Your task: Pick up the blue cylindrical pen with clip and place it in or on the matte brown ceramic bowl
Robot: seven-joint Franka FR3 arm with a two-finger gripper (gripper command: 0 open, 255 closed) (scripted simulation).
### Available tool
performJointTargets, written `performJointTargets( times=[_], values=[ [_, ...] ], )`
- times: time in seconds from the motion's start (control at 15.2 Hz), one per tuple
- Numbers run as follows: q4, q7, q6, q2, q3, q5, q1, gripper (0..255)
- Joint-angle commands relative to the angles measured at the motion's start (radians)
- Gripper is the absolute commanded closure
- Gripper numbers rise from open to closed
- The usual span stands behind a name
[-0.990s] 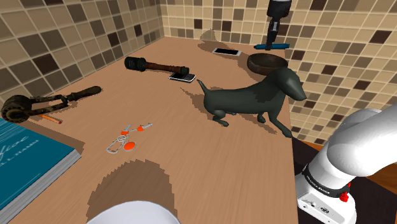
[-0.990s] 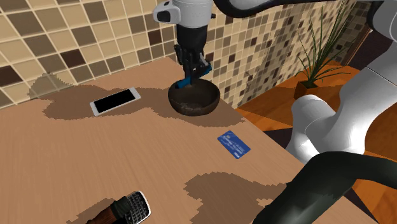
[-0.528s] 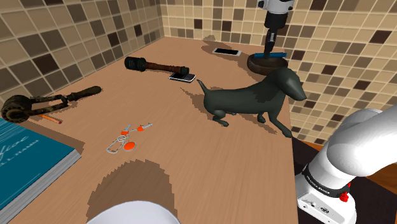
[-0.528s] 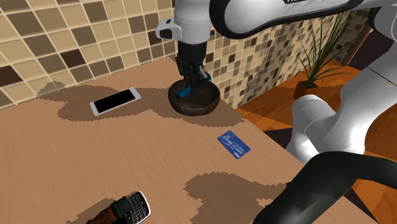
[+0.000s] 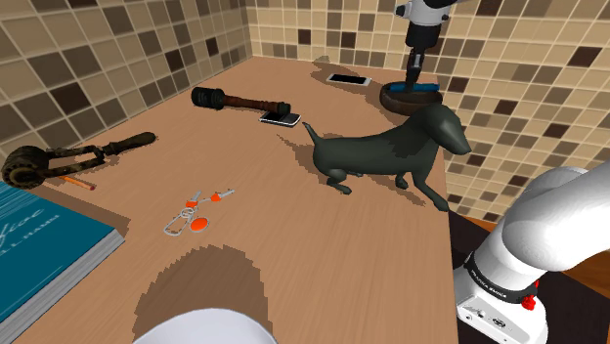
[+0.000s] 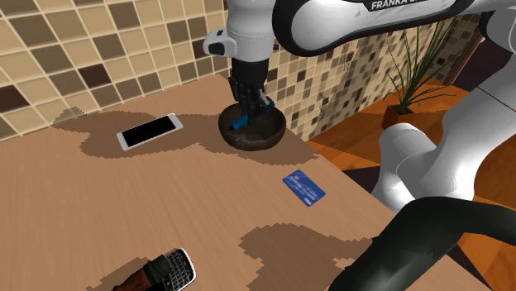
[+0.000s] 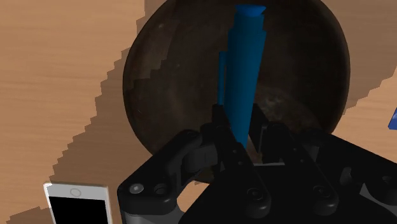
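A: Listing pincer (image 7: 238,124): state?
B: Pinching the pen (image 7: 245,63).
A: Pen's place?
B: Ahead of the pincer, inside the bowl (image 7: 159,95) just below; held low, likely so release lands it there.

phones (image 5: 349,78) (image 5: 281,118): 2; bowl (image 6: 256,143): 1; pen (image 7: 245,70): 1; dog figure (image 5: 381,151): 1; book (image 5: 39,244): 1; card (image 6: 303,187): 1

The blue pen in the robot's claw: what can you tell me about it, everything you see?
The blue pen is a smooth cylinder of one solid blue, with a narrow clip along one side. The black gripper clasps its middle between both fingers, so it sticks out on both sides of the fingers, in the dark brown bowl. Whether either tip touches the bowl cannot be told.
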Motion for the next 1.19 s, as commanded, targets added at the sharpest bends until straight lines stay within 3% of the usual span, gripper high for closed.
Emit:
performJointTargets(
  times=[0.0,0.33,0.59,1.12],
  values=[
    [0.0,0.0,0.0,0.0,0.0,0.0,0.0,0],
    [0.0,0.0,0.0,0.0,0.0,0.0,0.0,0],
    [0.135,-0.004,-0.126,0.01,0.013,0.009,0.006,0],
    [0.135,-0.004,-0.126,0.01,0.013,0.009,0.006,0]
  ],
)
